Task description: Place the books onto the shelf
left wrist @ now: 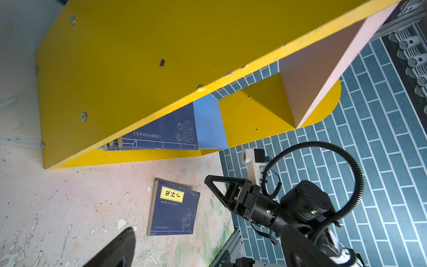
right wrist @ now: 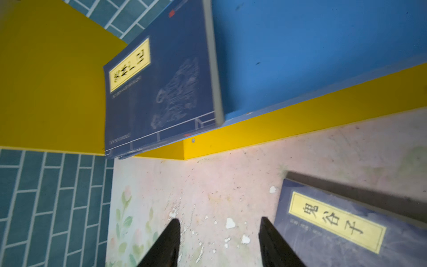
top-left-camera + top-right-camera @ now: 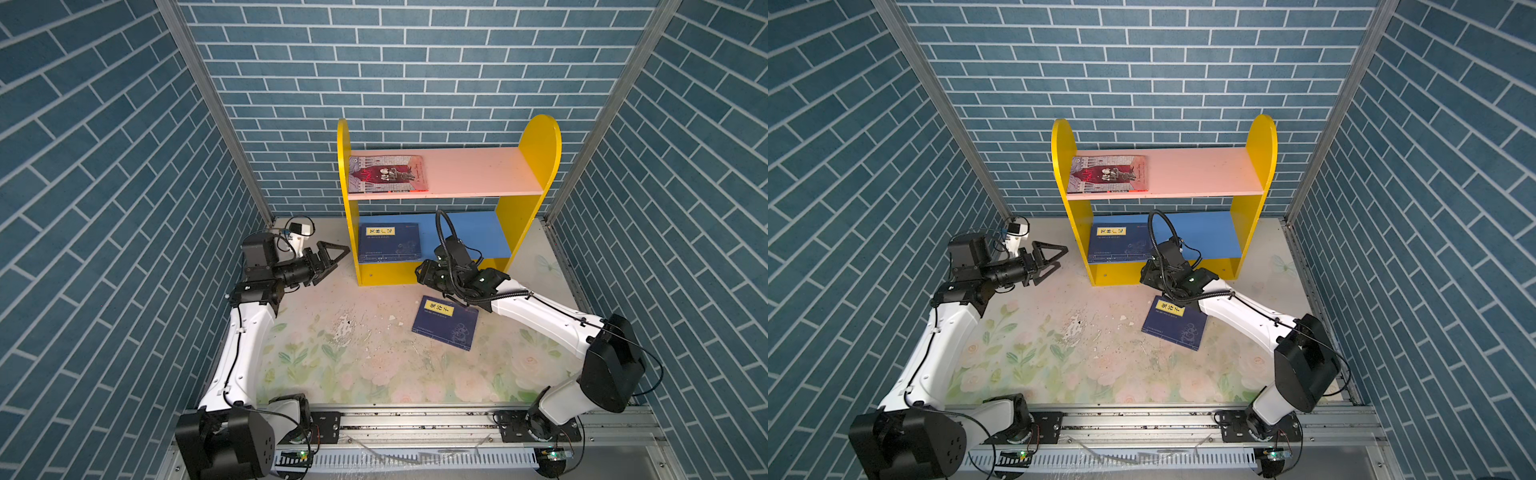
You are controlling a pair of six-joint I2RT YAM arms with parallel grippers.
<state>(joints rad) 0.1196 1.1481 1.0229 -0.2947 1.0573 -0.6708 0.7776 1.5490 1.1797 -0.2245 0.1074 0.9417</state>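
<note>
Right wrist: book (image 2: 335, 224) (flat) beside gripper (image 2: 219, 222)

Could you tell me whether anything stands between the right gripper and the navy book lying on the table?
Nothing visible does. The right gripper hangs open right at the edge of the navy book, which lies flat on the table.

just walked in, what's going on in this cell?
Two arms are shelving books. A grey-and-red book lies flat on the pink upper board of the shelf. A navy stack sits on the blue lower board, and one navy book lies on the table in front. The right gripper hovers beside that book, fingers apart, holding nothing. The left gripper sits wide open by the shelf's side panel.
</note>
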